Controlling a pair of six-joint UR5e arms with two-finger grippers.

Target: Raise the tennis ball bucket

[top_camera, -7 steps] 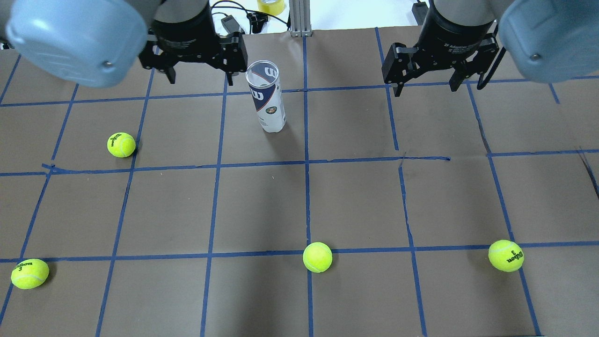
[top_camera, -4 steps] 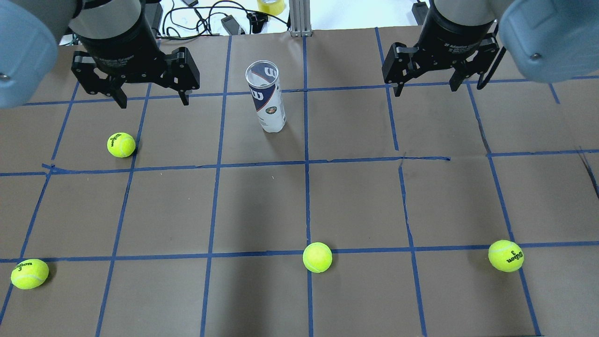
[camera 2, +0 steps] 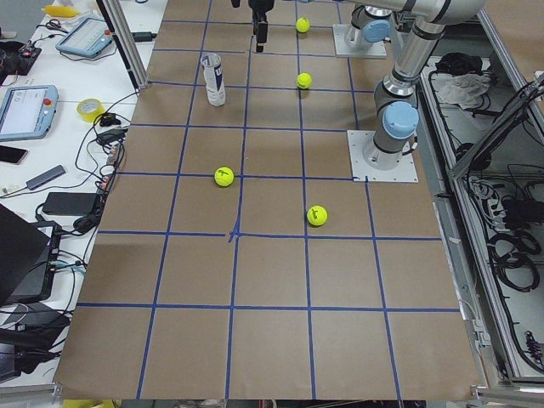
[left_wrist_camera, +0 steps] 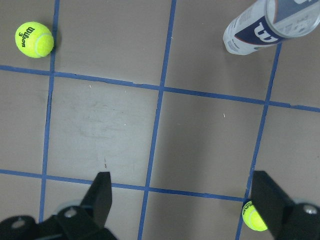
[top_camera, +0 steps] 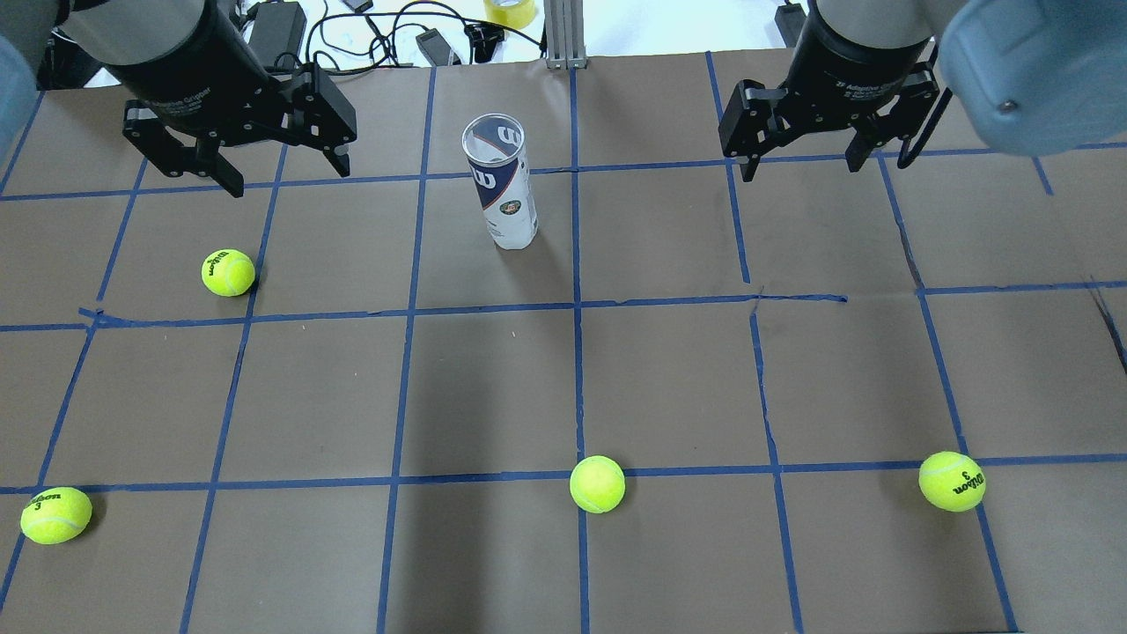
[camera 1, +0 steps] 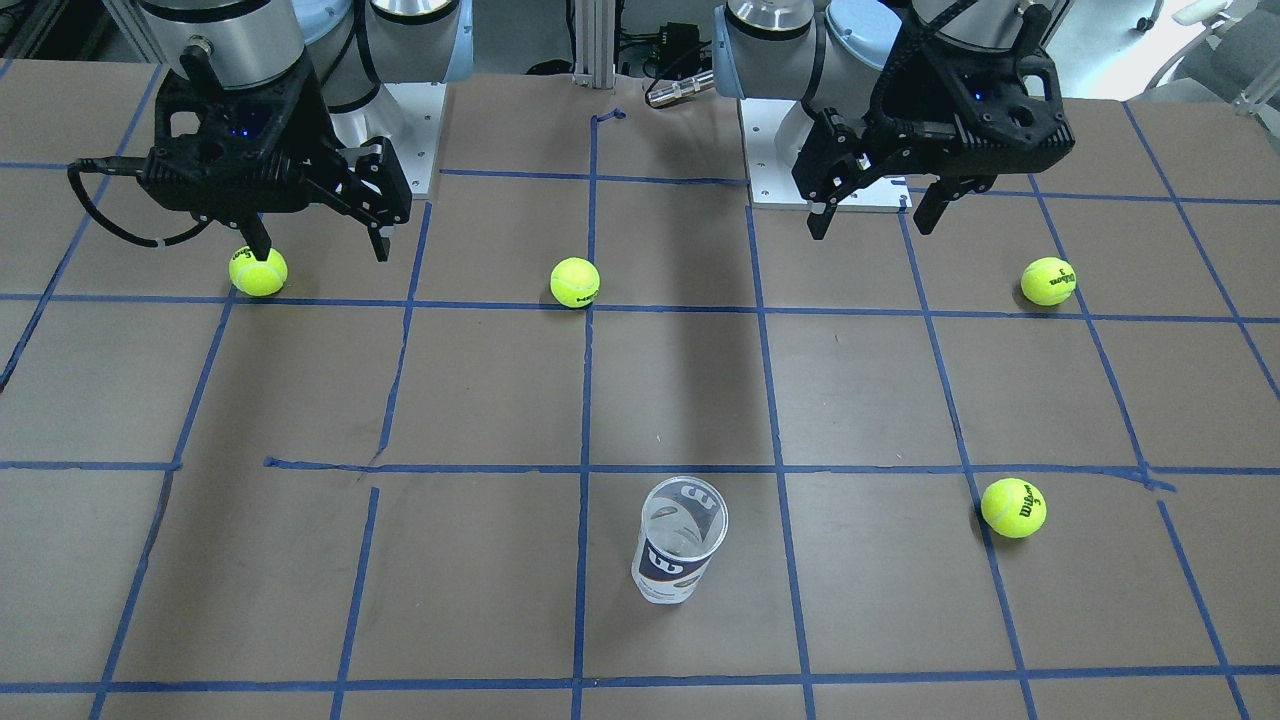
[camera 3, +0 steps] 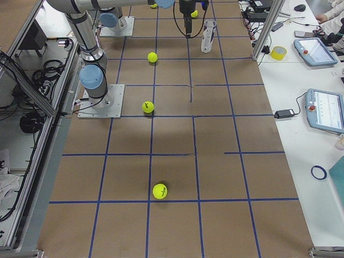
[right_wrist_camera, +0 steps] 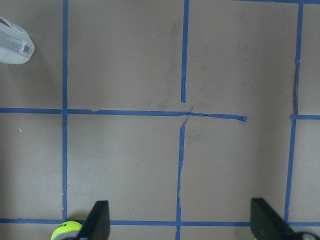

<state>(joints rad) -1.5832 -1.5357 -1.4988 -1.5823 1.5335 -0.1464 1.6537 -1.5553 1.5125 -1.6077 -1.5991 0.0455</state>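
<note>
The tennis ball bucket, a clear can with a navy-and-white label and a white "W", stands upright with its top open at the far middle of the table. It also shows in the front view and at the top right of the left wrist view. My left gripper is open and empty, hovering well to the left of the bucket and apart from it. My right gripper is open and empty, hovering well to the right of it. The bucket's base shows in the right wrist view.
Several yellow-green tennis balls lie on the brown, blue-taped table: one below the left gripper, one near left, one near middle, one near right. Cables and a yellow tape roll lie past the far edge.
My left gripper has moved left, away from the bucket's side, and stays open. The bucket stands where it was. The right gripper has not moved.
</note>
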